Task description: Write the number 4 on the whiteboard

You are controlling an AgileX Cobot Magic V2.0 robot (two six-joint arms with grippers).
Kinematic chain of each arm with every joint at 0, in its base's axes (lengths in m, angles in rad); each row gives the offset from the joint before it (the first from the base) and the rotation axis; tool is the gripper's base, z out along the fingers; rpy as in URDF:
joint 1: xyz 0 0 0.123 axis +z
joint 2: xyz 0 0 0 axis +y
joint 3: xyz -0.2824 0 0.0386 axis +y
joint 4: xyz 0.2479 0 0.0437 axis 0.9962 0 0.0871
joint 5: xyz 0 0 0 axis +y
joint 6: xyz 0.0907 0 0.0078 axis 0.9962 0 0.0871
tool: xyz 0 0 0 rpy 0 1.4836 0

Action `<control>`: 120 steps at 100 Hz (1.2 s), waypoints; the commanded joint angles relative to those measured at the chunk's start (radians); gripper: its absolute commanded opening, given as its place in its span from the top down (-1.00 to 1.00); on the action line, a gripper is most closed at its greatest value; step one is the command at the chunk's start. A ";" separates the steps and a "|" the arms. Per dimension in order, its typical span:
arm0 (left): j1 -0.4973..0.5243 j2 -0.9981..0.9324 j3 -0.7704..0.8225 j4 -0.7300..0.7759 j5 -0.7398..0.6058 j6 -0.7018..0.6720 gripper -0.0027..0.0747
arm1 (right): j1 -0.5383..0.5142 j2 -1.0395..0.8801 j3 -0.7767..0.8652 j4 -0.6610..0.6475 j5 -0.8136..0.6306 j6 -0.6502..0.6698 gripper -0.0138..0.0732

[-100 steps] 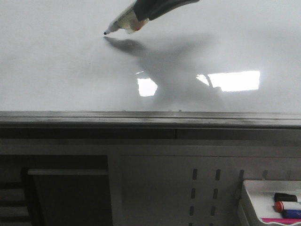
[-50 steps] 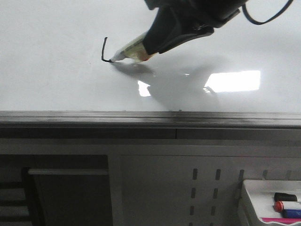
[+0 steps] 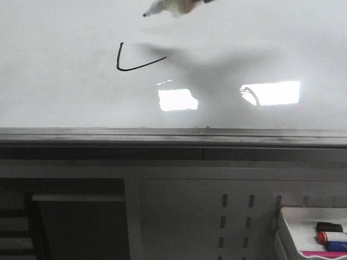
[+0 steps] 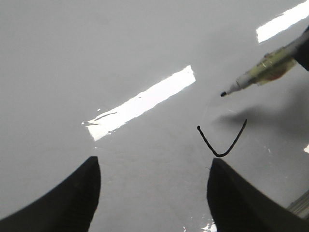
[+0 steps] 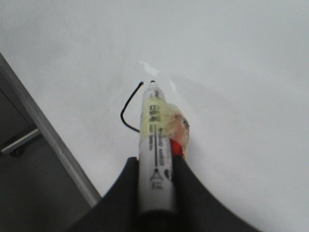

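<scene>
On the left of the large glossy white whiteboard (image 3: 65,81) sits the thin black L-shaped stroke of the number 4 (image 3: 135,62), and it lacks its long upright. To finish well, I'd bring the white-barrelled black-tipped marker (image 3: 162,7) down just inside the free end of the bar, then pull one straight line across it. The right gripper (image 5: 155,193) clamps that marker with its tip lifted clear of the board; the left gripper (image 4: 153,193) hovers spread wide, holding nothing. Earlier the tip was pressed at the stroke's corner; since then the bar has been drawn and the pen raised
</scene>
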State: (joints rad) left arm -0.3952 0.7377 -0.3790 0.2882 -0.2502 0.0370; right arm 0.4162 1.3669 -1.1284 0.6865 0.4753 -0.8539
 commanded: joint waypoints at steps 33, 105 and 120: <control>0.001 -0.004 -0.025 -0.017 -0.076 -0.008 -0.21 | -0.001 0.065 -0.019 0.004 0.086 -0.005 0.83; -0.247 0.170 -0.029 0.301 -0.087 -0.008 -0.21 | 0.164 -0.014 0.015 -0.038 0.178 -0.022 0.83; -0.283 0.275 -0.045 0.293 -0.081 -0.008 -0.21 | 0.253 -0.014 -0.007 -0.120 0.209 0.031 0.83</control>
State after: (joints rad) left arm -0.6602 0.9767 -0.3832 0.5982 -0.2704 0.0370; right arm 0.6364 1.3874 -1.0926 0.5905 0.6973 -0.8455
